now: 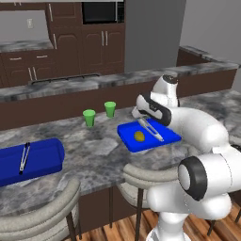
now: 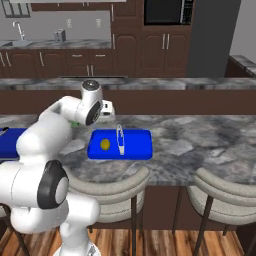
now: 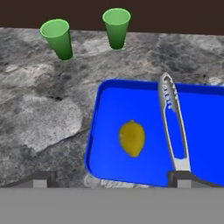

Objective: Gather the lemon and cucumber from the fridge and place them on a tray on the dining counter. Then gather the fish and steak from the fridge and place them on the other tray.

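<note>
Lemon [image 3: 132, 138] lying in tray [image 3: 131, 175], beside tongs [image 3: 173, 124].
Gripper [image 3: 111, 177] hovering above, jaws wide, holding nothing; lifting straight up advised, clearing tongs, before fetching cucumber.

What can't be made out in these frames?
- Pincer: in the left base view the arm covers it; hand view shows open tips.
- Left tray: cut off by the left base view's edge; in the right base view the arm hides most of it.
- Tongs on the near tray, beside the lemon: their near end passes behind a pincer tip.
</note>
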